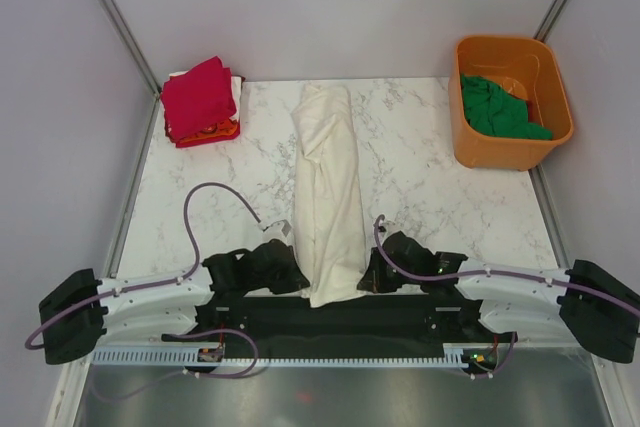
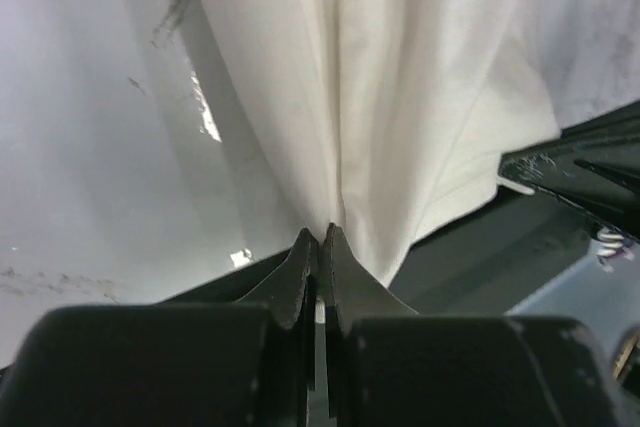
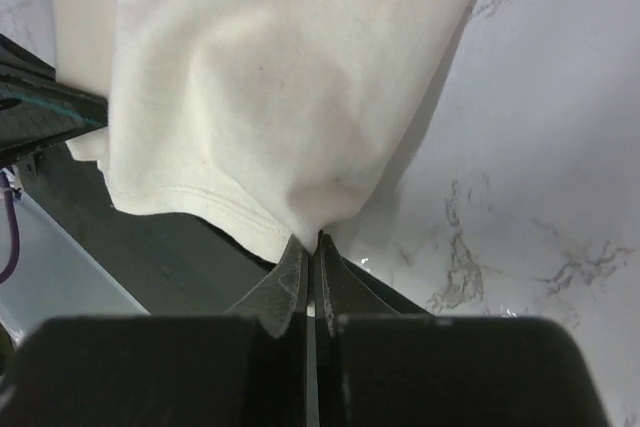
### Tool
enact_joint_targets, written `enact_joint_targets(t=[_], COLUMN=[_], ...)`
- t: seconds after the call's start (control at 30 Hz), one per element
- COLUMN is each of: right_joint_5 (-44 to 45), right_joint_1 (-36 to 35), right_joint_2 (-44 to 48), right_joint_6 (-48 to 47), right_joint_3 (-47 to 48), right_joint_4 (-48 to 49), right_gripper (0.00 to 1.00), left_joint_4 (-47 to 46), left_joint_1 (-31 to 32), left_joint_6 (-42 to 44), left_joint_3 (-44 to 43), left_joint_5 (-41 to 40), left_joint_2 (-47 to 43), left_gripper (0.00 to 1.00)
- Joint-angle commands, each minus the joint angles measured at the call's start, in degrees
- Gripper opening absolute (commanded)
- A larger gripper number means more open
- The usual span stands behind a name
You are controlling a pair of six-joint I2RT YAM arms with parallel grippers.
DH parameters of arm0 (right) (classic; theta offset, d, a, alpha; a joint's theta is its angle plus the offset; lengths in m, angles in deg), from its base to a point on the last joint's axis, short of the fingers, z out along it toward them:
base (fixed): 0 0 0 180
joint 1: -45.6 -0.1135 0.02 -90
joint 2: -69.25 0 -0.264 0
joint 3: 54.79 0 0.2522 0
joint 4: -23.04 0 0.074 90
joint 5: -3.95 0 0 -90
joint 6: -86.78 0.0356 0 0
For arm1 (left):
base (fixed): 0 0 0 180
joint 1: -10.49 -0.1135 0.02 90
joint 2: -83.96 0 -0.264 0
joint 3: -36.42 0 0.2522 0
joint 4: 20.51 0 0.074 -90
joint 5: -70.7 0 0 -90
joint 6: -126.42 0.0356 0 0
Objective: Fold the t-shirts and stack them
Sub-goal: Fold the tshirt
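Cream-white t-shirt (image 1: 327, 187): long strip, surface (image 1: 440, 197) centre, 12-to-6 axis. Left gripper (image 1: 288, 259), right gripper (image 1: 366, 277) each clenched on hem corner at 6 o'clock. Advice: lift level, equal tension, carry hem toward 12 o'clock.

We're seeing the cream-white t-shirt (image 1: 325, 197) as soft matt cloth, lightly creased, stitched hem. We're logging the table (image 1: 430, 177) as smooth marble-look, faintly glossy, grey-veined. The tub (image 1: 548, 82) is reading as smooth orange plastic, slight sheen. The crimson t-shirt (image 1: 198, 95) and green t-shirt (image 1: 495, 107) are looking matt cloth too. The left gripper (image 2: 318, 237) and right gripper (image 3: 307, 242) are showing a hard matt black finish.
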Motion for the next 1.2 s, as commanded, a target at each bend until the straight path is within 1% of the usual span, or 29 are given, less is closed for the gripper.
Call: enact_joint_targets(t=[0.0,0.03,0.07,0.17,0.2,0.23,0.3,0.33,0.4,0.43,0.47,0.53,0.57,0.63,0.67,0.73,0.77,0.8,0.87,0.9,0.97,1.0,1.03,1.1,1.17], right_joint_5=[3.80,3.98,4.33,4.95,4.95,6.17,7.84,8.98,13.18,14.69,16.01,19.52,20.32,21.29,21.21,21.38,21.30,20.95,19.11,18.32,17.35,16.56,16.38,15.15,14.18], right_joint_1=[-0.47,-0.48,-0.91,-3.10,-3.81,-4.34,-5.48,-5.57,-5.49,-5.49,-5.40,-5.22,-4.70,-3.38,-1.72,0.22,2.40,3.56,7.41,8.57,11.37,12.00,13.40,14.55,16.04], right_joint_2=[5.77,8.48,9.81,15.26,16.49,18.59,20.02,20.89,21.08,20.38,19.68,15.57,13.97,10.03,8.78,5.63,4.56,3.60,0.70,-0.27,-3.78,-5.10,-7.90,-10.55,-13.89], right_joint_6=[-0.30,0.05,0.66,3.03,3.56,4.35,4.62,4.36,2.52,1.73,-0.97,-3.89,-6.42,-8.99,-9.87,-13.47,-14.79,-17.06,-19.18,-20.06,-22.97,-23.93,-25.25,-26.31,-27.27], right_joint_3=[3.33,3.51,3.86,4.74,5.09,5.53,7.63,8.77,13.08,14.74,18.24,22.04,25.62,28.90,31.70,34.26,36.45,37.43,39.71,40.42,42.69,43.58,45.42,46.75,48.41], right_joint_4=[-7.19,-9.90,-11.06,-15.45,-16.42,-18.35,-20.55,-23.09,-25.21,-27.05,-27.85,-30.04,-30.40,-30.84,-30.85,-30.76,-30.67,-30.50,-29.53,-29.01,-27.42,-27.07,-26.81,-26.28,-25.05], right_gripper=[0.00,0.00,0.00,0.00,0.00,0.00,0.00,0.00,0.00,0.00,0.00,0.00,0.00,0.00,0.00,0.00,0.00,0.00,0.00,0.00,0.00,0.00,0.00,0.00,0.00], left_joint_4=[2.31,3.45,6.68,10.74,11.98,12.51,15.57,17.24,21.36,22.26,23.66,28.39,29.03,29.48,29.48,29.48,29.39,29.39,28.95,28.69,28.07,27.20,26.67,25.36,24.56], left_joint_1=[0.37,0.37,0.63,3.52,5.79,6.77,8.18,8.19,8.19,8.10,8.01,6.35,5.56,2.58,1.52,-2.26,-3.57,-6.55,-9.55,-12.70,-15.53,-17.98,-19.22,-22.11,-23.71], left_joint_6=[-0.30,-0.66,-1.09,-2.67,-3.29,-3.99,-4.79,-4.53,-3.83,-3.13,-1.21,0.74,3.18,5.92,8.37,11.02,13.38,14.62,18.30,19.63,22.96,23.94,25.60,27.11,29.13], left_joint_3=[0.50,0.07,-0.64,-3.62,-4.33,-5.64,-7.49,-9.93,-12.76,-15.73,-17.50,-23.37,-25.06,-28.74,-29.81,-32.27,-32.98,-33.68,-35.79,-36.67,-39.04,-39.66,-40.97,-42.30,-44.23], left_joint_5=[4.56,4.91,5.18,4.31,3.95,3.78,2.90,2.37,-1.40,-2.72,-5.51,-8.08,-9.22,-9.06,-8.36,-7.57,-7.13,-6.60,-5.64,-4.85,-3.00,-2.38,-1.51,0.43,2.88], left_joint_2=[-5.94,-6.73,-7.52,-8.32,-8.93,-9.20,-9.46,-10.07,-11.04,-11.83,-11.84,-10.62,-10.09,-8.77,-7.02,-5.08,-3.33,-2.36,-0.60,1.50,3.36,5.02,6.34,8.28,12.05], left_gripper=[0.02,0.02,0.02,0.02,0.02,0.02,0.02,0.02,0.02,0.02,0.02,0.02,0.02,0.02,0.02,0.02,0.02,0.02,0.02,0.02,0.02,0.02,0.02,0.02,0.02])
